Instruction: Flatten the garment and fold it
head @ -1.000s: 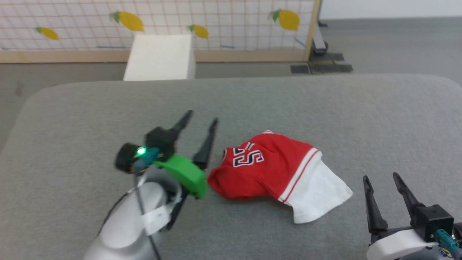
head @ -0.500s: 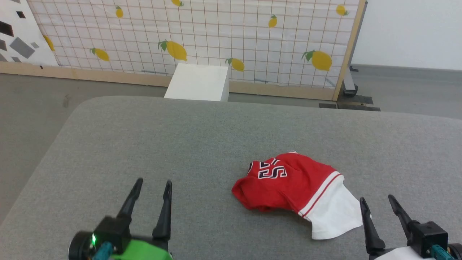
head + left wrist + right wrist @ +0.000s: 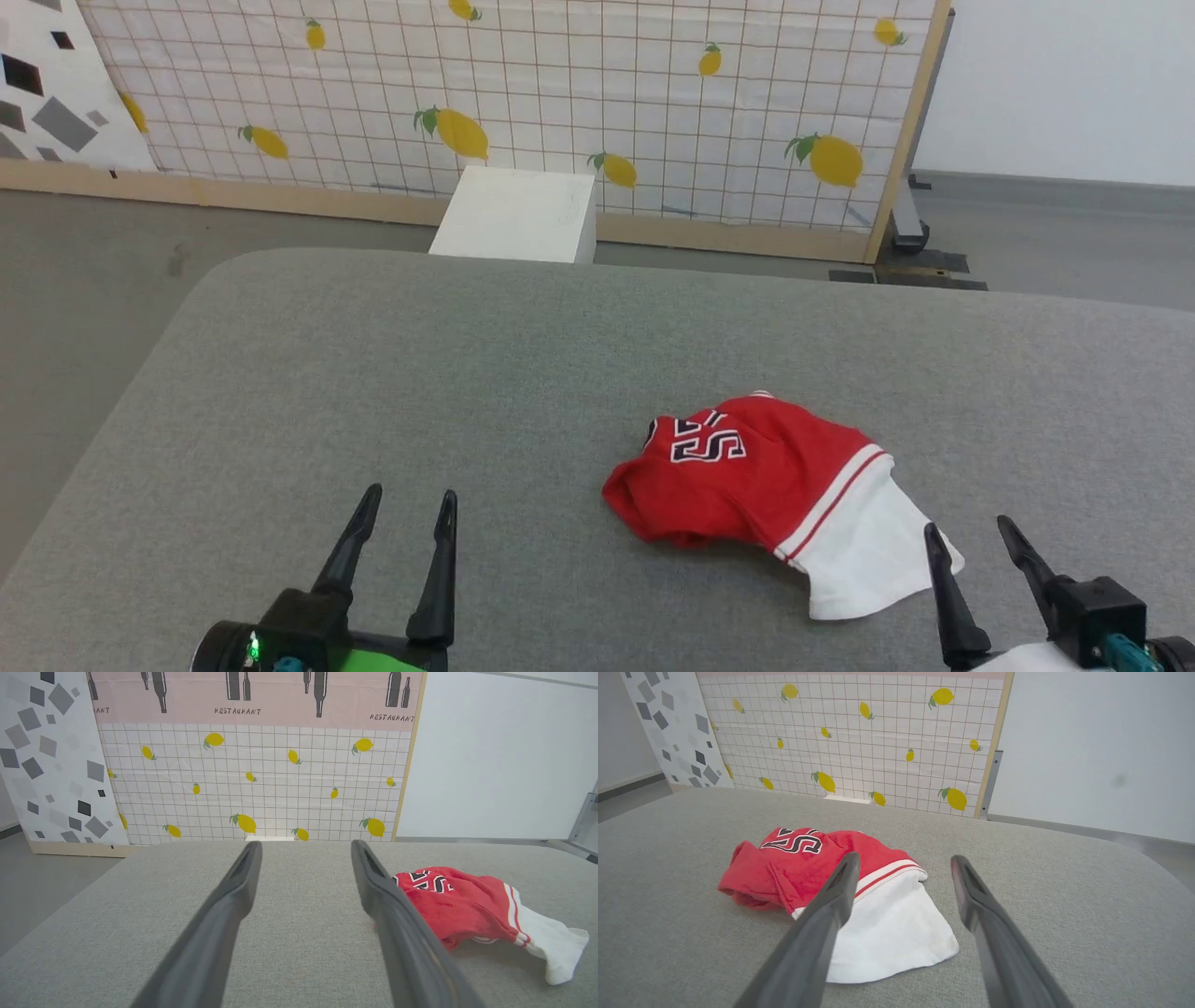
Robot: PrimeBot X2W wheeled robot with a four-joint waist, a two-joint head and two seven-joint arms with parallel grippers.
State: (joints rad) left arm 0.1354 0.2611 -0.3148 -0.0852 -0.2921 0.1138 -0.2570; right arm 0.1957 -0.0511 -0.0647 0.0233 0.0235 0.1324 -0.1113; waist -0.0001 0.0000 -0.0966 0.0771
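The garment [image 3: 747, 471] lies crumpled on the grey table [image 3: 467, 373], right of centre: a red bundle with black white-outlined lettering on top and a white sleeve with striped trim spread toward the near right. It also lies at the right of the left wrist view as the garment [image 3: 462, 903] and at centre left of the right wrist view as the garment [image 3: 808, 868]. My left gripper [image 3: 409, 499] stands open near the front edge, well left of the cloth, holding nothing. My right gripper [image 3: 967, 527] is open too, just beside the white sleeve's near corner.
A white box [image 3: 518, 215] stands on the floor beyond the table's far edge. Behind it runs a lemon-patterned grid panel [image 3: 560, 103] with a wooden frame. The table's left half is bare grey fabric.
The head camera tilted up, so the whole picture shifted. My left arm drew back from beside the cloth to the table's near edge. The cloth keeps the same crumpled shape.
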